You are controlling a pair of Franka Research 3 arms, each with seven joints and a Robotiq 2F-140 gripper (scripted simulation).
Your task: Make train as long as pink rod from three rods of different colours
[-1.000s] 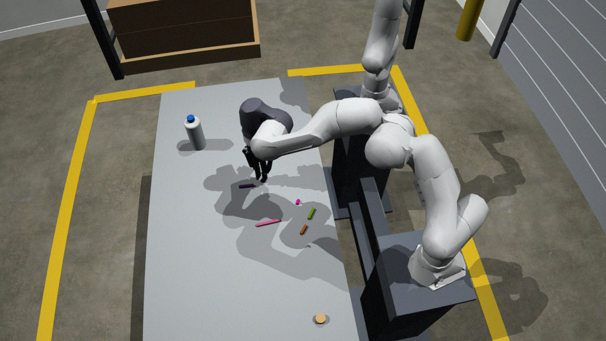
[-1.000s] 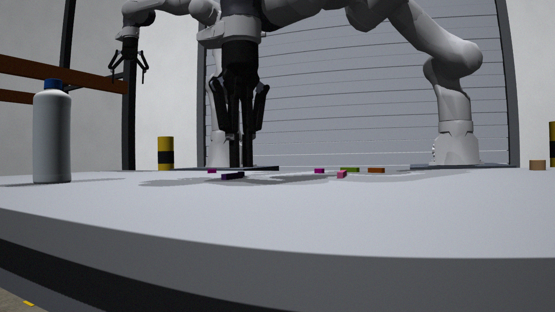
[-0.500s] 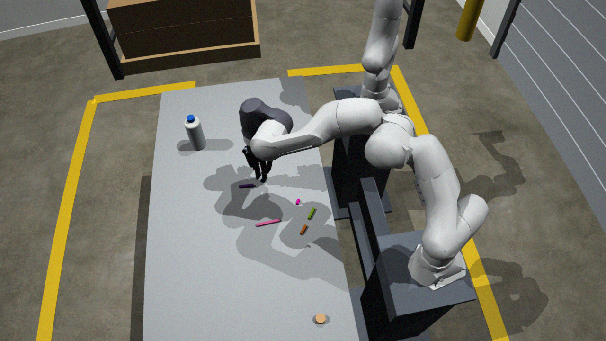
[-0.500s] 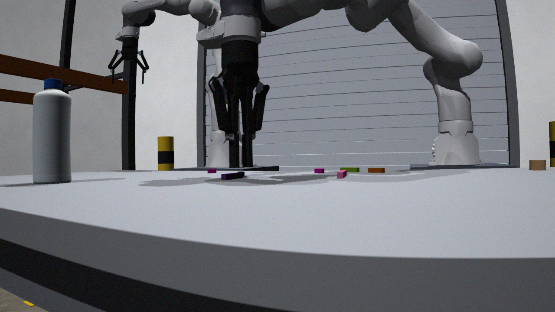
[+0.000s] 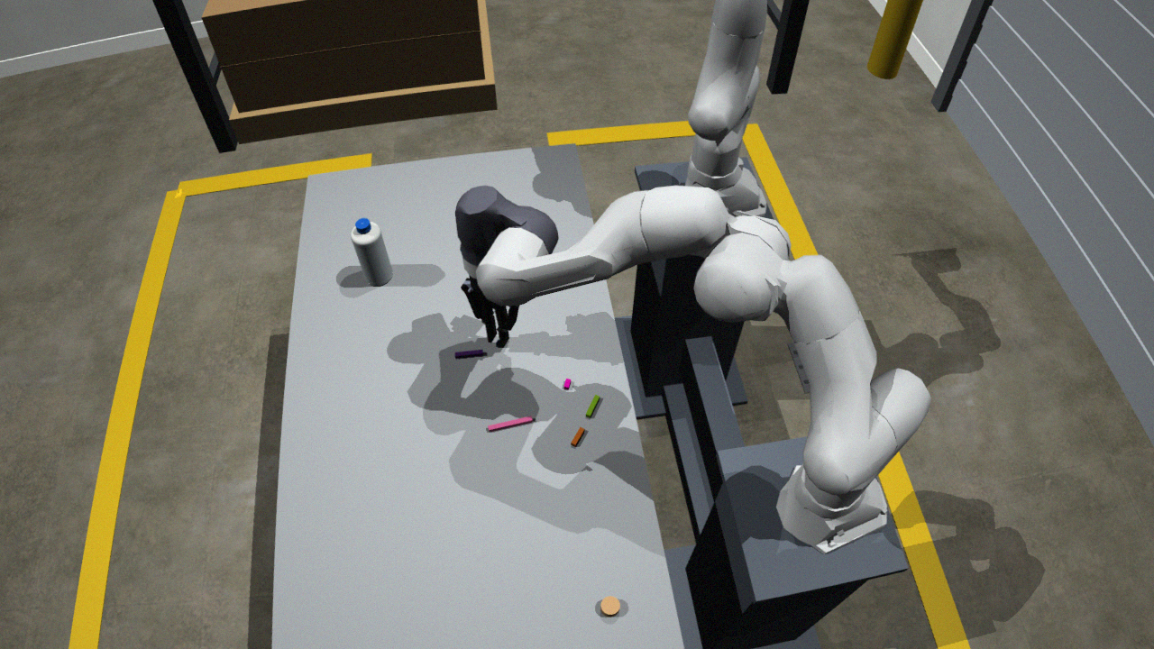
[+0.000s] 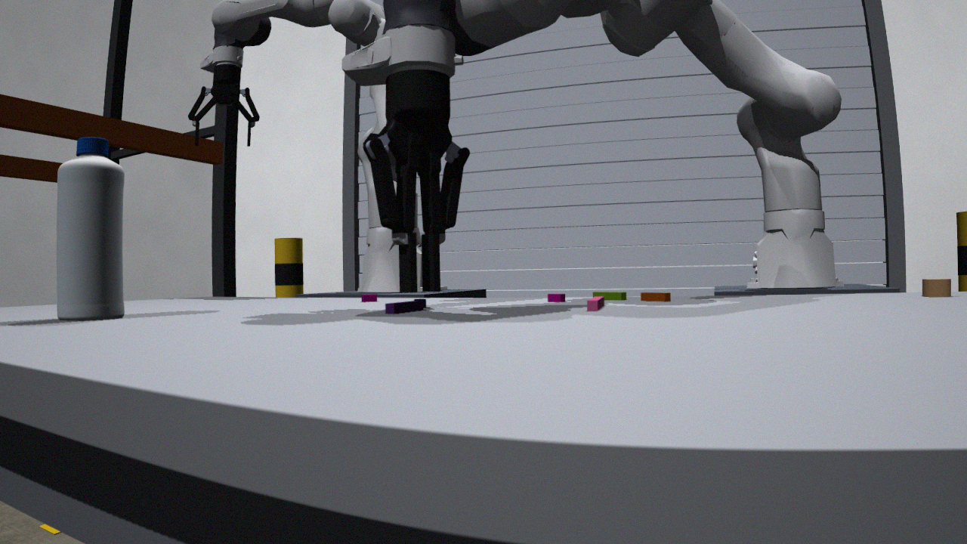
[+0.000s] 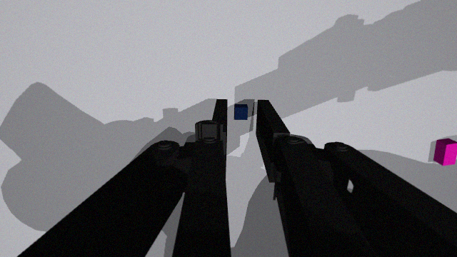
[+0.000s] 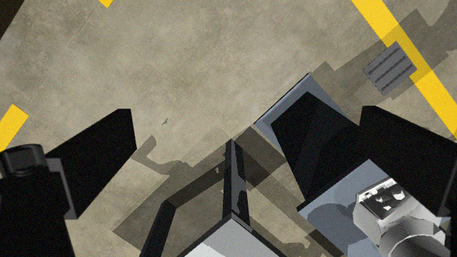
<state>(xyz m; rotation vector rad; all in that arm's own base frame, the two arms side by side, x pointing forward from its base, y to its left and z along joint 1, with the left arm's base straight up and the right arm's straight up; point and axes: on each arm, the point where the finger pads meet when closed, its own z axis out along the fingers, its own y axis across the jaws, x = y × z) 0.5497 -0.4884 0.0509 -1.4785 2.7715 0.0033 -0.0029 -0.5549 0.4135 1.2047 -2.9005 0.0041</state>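
We see the pink rod (image 5: 510, 424) (image 6: 594, 304) lying flat on the table (image 5: 387, 525) (image 6: 473, 378) (image 8: 232, 239), well in from its edges. Toward the edge by the arms' bases lie the orange rod (image 5: 577, 436) (image 6: 655, 296), the lime rod (image 5: 592, 406) (image 6: 609, 296) and a magenta rod (image 5: 567, 384) (image 6: 556, 298), all apart. The purple rod (image 5: 470, 353) (image 6: 406, 306) lies nearer the opposite long edge.

Our left tool (image 5: 498, 340) (image 6: 419, 287) (image 7: 241, 117) points down near the purple rod, its fingers a little apart and gripping nothing; between them, our left wrist view shows the blue rod (image 7: 240, 112), with a gap on either side. That view also has a magenta rod (image 7: 445, 152); we cannot tell which. The exterior view shows a second magenta rod (image 6: 368, 298).

A white bottle (image 5: 370, 254) (image 6: 90, 236) stands upright near the long edge opposite the bases, and a tan disc (image 5: 609, 605) (image 6: 936, 287) sits near the bases' edge. Our right tool (image 6: 223, 143) (image 8: 245, 128) hangs raised, fingers spread wide, holding nothing.

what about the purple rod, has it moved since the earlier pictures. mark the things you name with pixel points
No, the purple rod (image 5: 469, 353) (image 6: 400, 307) lies where it did, judged against the bottle (image 5: 374, 260) (image 6: 90, 236) in the top view.
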